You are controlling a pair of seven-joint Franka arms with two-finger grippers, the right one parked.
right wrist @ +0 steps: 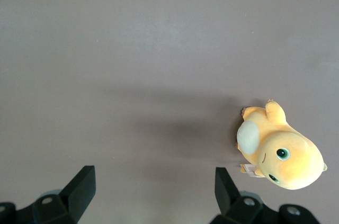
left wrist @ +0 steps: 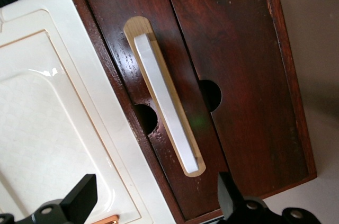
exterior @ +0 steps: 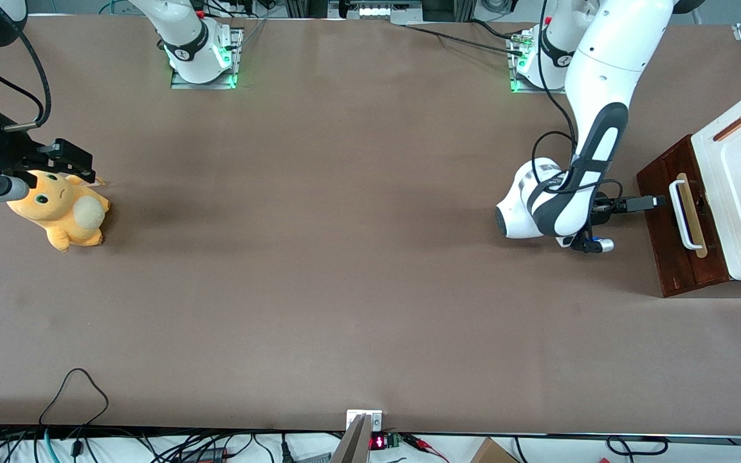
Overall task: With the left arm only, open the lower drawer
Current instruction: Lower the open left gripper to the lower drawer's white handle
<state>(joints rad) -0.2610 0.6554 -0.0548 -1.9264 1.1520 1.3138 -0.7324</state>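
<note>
Front view: the cabinet (exterior: 740, 186) stands at the working arm's end of the brown worktop (exterior: 345, 257), its dark wood fronts turned toward the left arm (exterior: 602, 116).
Lower drawer: the lower drawer (left wrist: 238, 75) looks shut, its front level with the neighbouring drawer front (left wrist: 127, 81), which carries the white loop handle (left wrist: 164, 107) on a pale wood strip.
Gripper: the gripper (exterior: 650, 202) hangs in front of the handle, close to it but, as far as can be seen, not touching; in the left wrist view the jaws stand wide apart and hold nothing.
Handling: the drawer seems stiff, solid wood with a glossy, probably slippery front; it should slide straight out if pulled squarely.
Where to hold: on the lower front only a dark finger notch (left wrist: 210, 95) shows at its edge, and hooking 1 fingertip there seems the likely grip.
Contents: the drawers are closed, so what is inside cannot be told.
Elsewhere: a yellow plush toy (exterior: 62, 209) lies toward the parked arm's end.
</note>
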